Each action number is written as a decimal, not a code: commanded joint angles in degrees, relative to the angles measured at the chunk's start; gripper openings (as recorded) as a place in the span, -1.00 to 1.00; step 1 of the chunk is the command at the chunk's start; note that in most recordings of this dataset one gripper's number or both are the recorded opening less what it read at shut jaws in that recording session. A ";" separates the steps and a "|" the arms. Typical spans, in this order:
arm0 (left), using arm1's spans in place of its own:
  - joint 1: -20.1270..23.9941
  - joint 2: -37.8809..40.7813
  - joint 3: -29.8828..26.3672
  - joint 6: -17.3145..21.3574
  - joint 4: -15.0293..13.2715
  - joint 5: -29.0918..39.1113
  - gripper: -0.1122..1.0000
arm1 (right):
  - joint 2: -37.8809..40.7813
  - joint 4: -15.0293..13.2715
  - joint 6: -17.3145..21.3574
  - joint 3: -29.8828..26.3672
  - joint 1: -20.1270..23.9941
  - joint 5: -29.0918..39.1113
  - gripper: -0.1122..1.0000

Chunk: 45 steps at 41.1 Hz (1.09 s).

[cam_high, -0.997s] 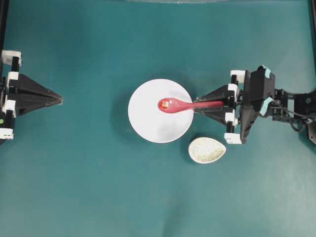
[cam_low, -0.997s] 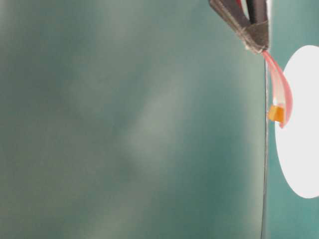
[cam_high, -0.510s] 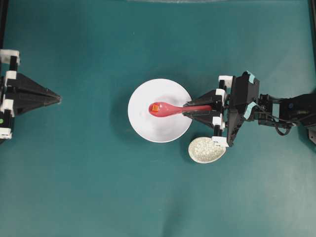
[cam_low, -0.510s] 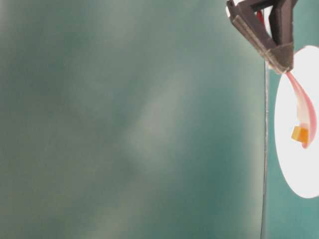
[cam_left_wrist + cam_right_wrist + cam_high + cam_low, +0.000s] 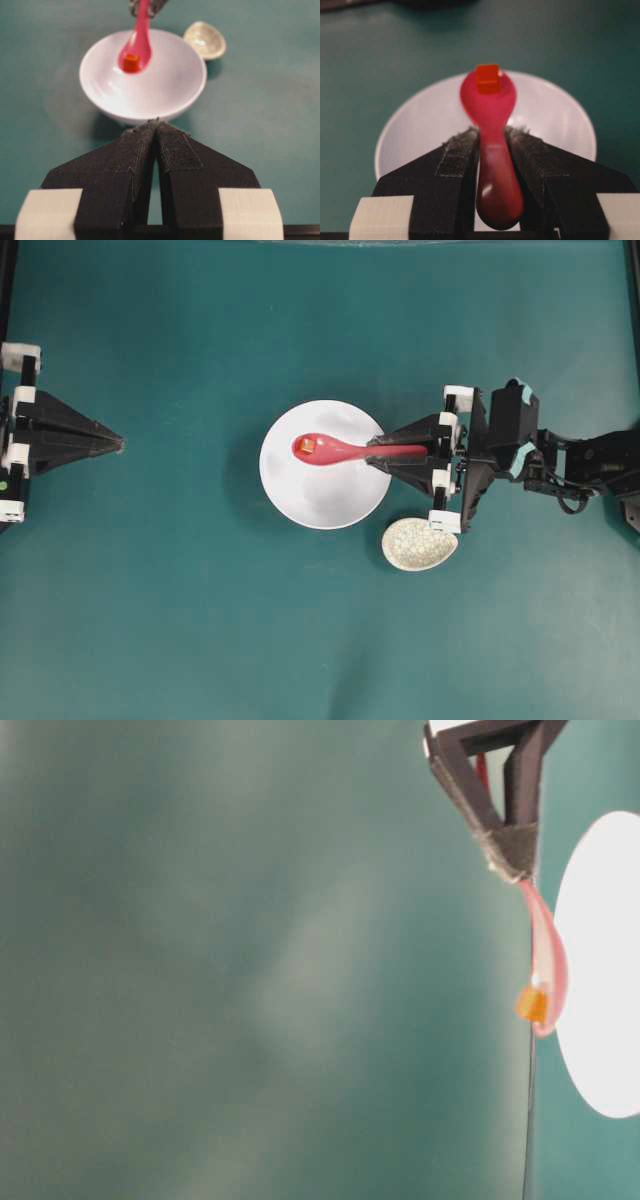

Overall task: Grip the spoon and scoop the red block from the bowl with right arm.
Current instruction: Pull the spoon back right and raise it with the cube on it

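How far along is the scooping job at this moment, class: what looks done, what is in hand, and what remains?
Done: the right gripper is shut on the spoon handle, and the red block sits in the scoop.
In hand: the loaded spoon is held above the bowl.
Left: carrying the block clear of the bowl's rim without tipping it. The left gripper sits shut, apart from the bowl.

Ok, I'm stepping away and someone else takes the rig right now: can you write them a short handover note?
Right gripper: shut on the spoon handle, scoop held over the bowl.
Left gripper: shut, empty, parked away from the bowl.
Red block: sitting in the spoon's scoop.
Speckled spoon rest: empty, beside the bowl.
Done: spoon gripped, block scooped.
Left: carry the spoon clear of the bowl, keeping it level.
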 commanded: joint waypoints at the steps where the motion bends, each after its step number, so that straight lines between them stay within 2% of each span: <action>1: 0.00 0.18 -1.58 0.09 0.18 -0.18 -0.81 | -0.62 0.18 0.09 -0.70 0.18 -2.11 -0.35; 13: 0.09 -0.26 -1.67 0.18 0.18 -0.18 -0.81 | -0.79 0.18 0.09 -1.14 0.26 -3.52 -0.35; 23: 0.09 -0.26 -1.76 0.18 0.18 -0.18 -0.81 | -4.04 0.18 -0.35 -1.41 0.18 -1.49 -0.35; 36: 0.00 -0.70 -1.85 -0.26 0.18 -0.18 -0.81 | -12.66 0.18 -0.97 -1.67 -0.44 9.76 -0.35; 45: 0.00 -1.49 -2.02 -0.26 0.09 -0.18 -0.81 | -18.54 0.18 -1.85 -2.02 -1.05 14.85 -0.35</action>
